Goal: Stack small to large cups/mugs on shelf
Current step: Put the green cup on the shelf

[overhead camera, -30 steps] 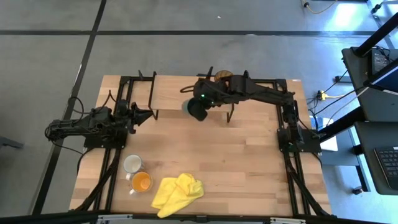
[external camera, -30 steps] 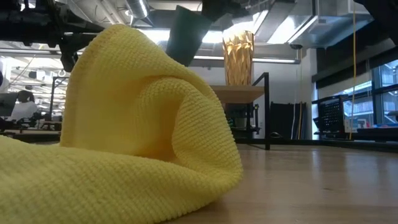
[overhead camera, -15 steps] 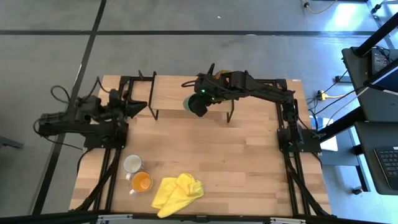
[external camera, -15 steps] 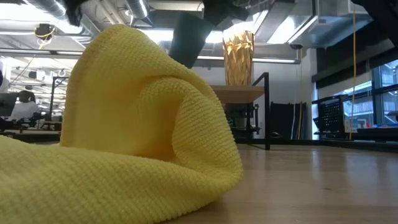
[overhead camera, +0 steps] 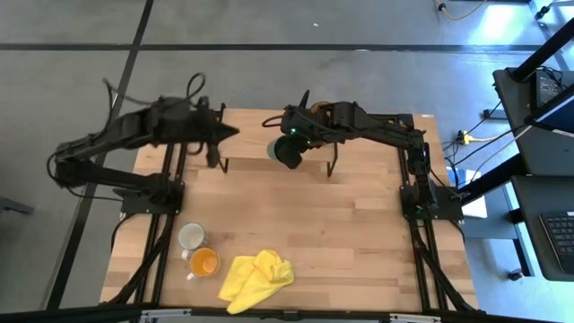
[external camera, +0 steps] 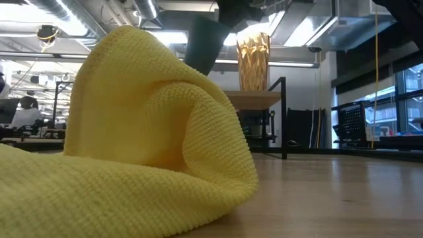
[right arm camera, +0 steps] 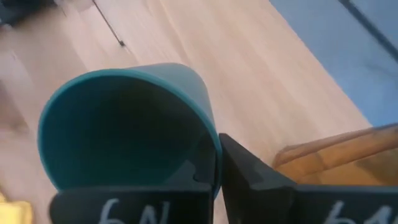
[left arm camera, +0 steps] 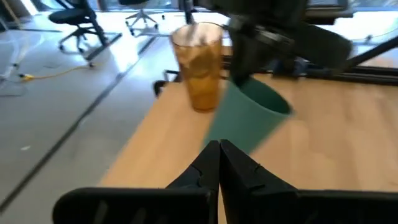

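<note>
The right gripper [overhead camera: 289,144] pinched the tilted green cup [overhead camera: 286,152] by its rim above the shelf [overhead camera: 251,130]; it needed levelling before being set beside the amber tumbler [left arm camera: 198,65].

Even bright daylight, soft shadows; left wrist view motion-blurred, window glare

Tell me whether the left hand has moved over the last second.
Yes. In the high view the left hand has swung from the table's left edge up toward the shelf, nearing the dark green cup.
</note>
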Robot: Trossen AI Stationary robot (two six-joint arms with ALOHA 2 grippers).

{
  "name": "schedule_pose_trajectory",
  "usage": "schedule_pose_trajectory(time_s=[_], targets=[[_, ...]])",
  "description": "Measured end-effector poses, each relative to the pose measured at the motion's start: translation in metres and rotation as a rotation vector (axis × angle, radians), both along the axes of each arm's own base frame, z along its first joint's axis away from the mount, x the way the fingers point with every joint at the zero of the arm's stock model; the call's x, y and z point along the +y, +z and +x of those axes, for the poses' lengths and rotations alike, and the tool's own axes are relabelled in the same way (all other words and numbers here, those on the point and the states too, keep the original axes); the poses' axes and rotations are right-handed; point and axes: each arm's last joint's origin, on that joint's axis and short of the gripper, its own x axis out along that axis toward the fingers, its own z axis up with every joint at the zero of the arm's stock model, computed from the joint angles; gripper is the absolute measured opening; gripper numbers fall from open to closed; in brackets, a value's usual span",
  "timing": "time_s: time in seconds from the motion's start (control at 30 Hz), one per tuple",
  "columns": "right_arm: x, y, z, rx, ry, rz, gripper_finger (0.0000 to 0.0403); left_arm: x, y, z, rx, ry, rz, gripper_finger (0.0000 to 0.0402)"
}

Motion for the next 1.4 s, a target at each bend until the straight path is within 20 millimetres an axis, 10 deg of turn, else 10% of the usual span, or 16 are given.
schedule_pose_trajectory(time_s=[0.33,1.4], targets=[[-0.007,0.0,-0.001,0.027,0.051,-0.025,0.001,0.06,-0.03,0.026,0.157,0.131,-0.138,0.0],[-0.046,0.006,-0.005,-0.102,-0.074,0.086,0.001,0.067,-0.043,0.014,0.3,0.283,-0.185,0.0]])
